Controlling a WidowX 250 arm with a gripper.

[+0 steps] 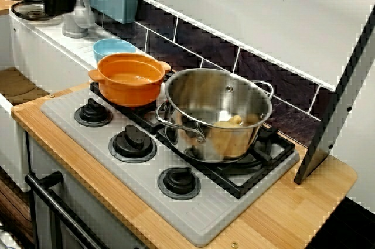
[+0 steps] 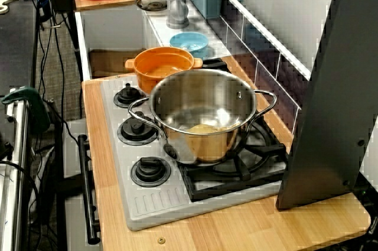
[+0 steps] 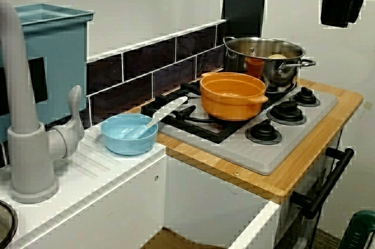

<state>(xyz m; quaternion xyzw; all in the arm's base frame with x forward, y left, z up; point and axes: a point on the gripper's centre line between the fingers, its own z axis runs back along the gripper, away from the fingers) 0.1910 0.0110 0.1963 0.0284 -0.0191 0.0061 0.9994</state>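
Centre of the front view: a steel pot (image 1: 218, 114) stands on the black grate (image 1: 266, 164) of a grey stove (image 1: 222, 217), its handles out to either side. Inside, low against the right wall, lies a pale yellow lump (image 1: 234, 120); its kind is not clear. Just left, on the same grate, sits an orange pot (image 1: 130, 79), rims near; cannot tell if they touch. Upper left, behind it, is a blue bowl (image 1: 111, 48); the sink-side view shows a pale spoon (image 3: 161, 117) leaning in it. Three black knobs (image 1: 133, 142) line the stove's front. Beneath is a wood surface (image 1: 293, 208). At right slants a dark panel (image 1: 340, 102). All three views show the hand, black, at the top; open or closed, cannot tell.
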